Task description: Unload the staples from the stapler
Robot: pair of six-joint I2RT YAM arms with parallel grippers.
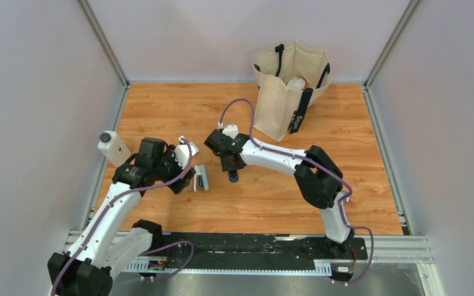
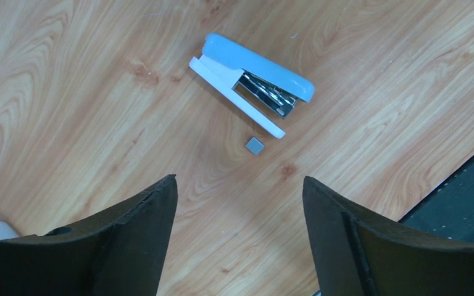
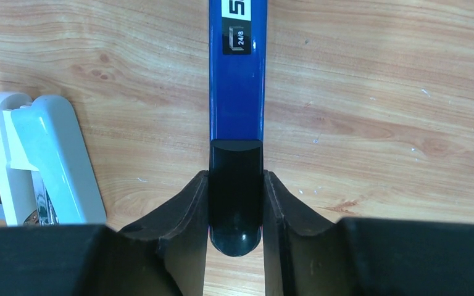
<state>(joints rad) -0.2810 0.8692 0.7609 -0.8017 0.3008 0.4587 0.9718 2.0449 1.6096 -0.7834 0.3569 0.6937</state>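
My right gripper (image 3: 235, 185) pinches the stapler (image 3: 236, 74) by its black end, nearer the near edge of the tabletop (image 1: 345, 154). My left gripper (image 2: 239, 185) hangs spread.

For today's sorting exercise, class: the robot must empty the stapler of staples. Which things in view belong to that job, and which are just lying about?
Belongs to the job:
- dark-blue stapler
- right jaws, shut on its black end
- left jaws, open, empty

Just lying about:
- pale blue stapler
- cloth tote bag
- white object with a black top
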